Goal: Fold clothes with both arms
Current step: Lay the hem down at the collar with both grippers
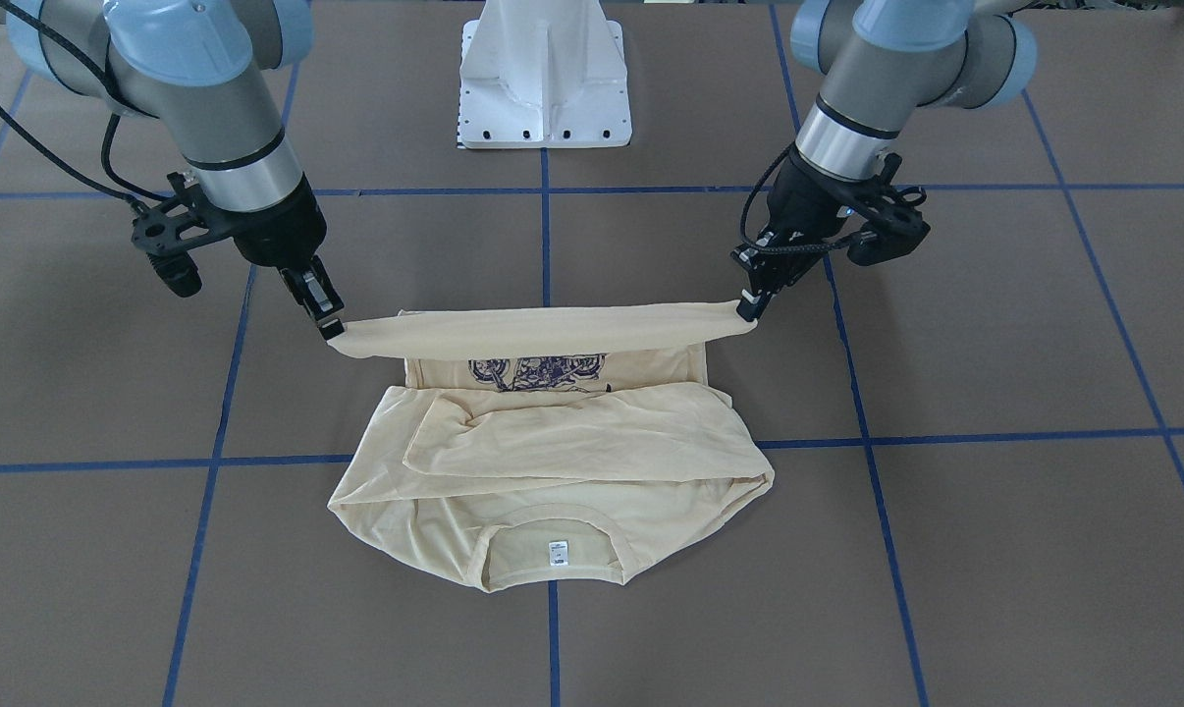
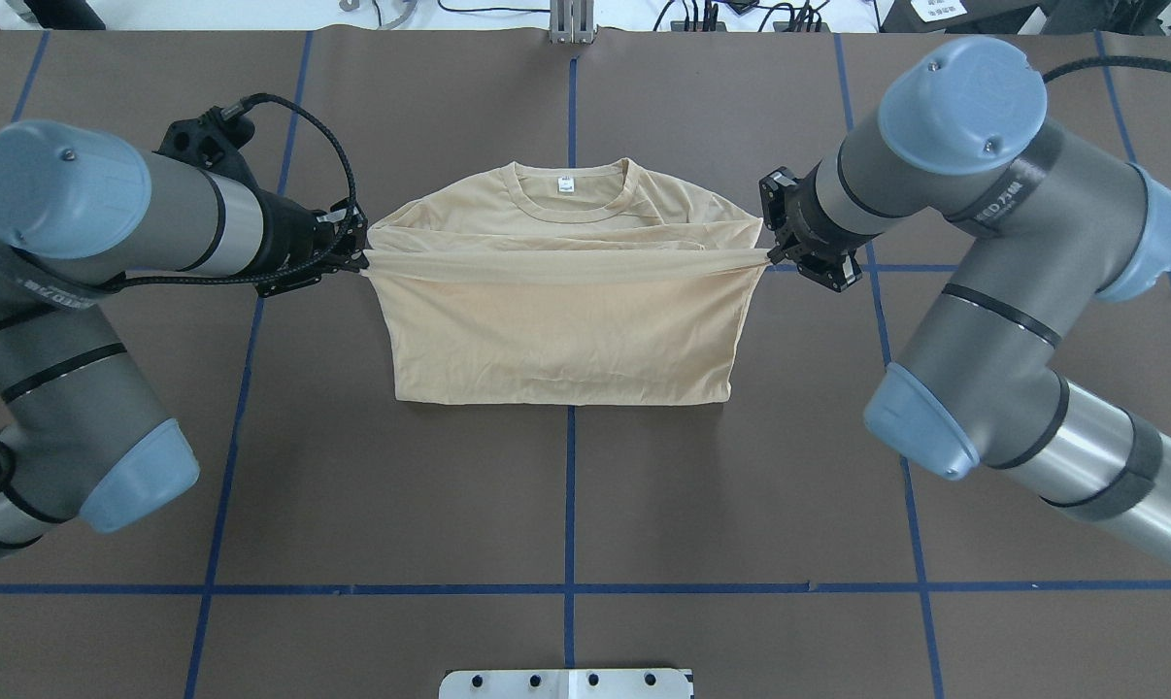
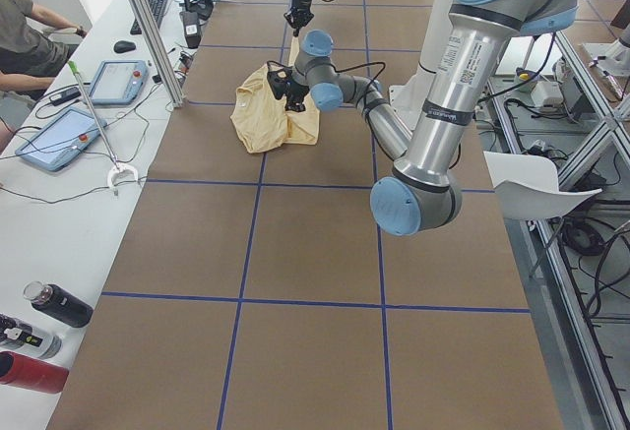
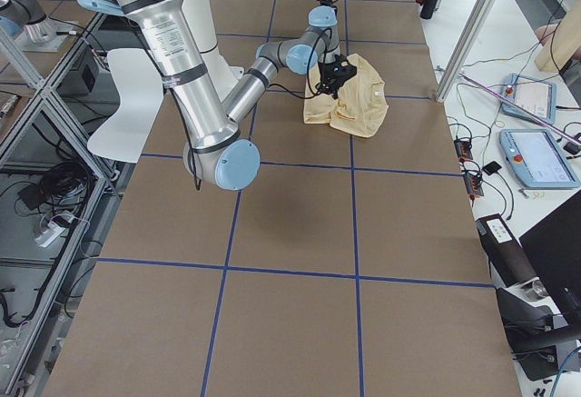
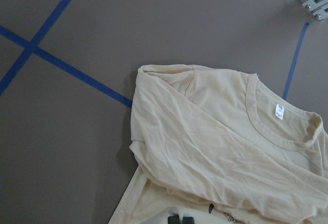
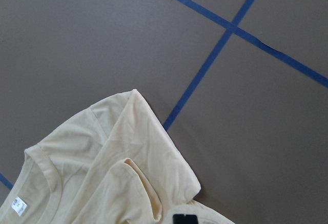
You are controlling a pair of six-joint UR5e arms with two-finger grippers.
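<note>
T-shirt [image 2: 556, 340] lies mid-table, pulled taut between your left gripper [image 2: 360, 260] at 9 o'clock and right gripper [image 2: 767, 257] at 3, both clenched on it; uneven travel could skew your fold.

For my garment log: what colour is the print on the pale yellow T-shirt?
Navy blue print on the pale cream-yellow T-shirt; clearest in the front-facing view.
</note>
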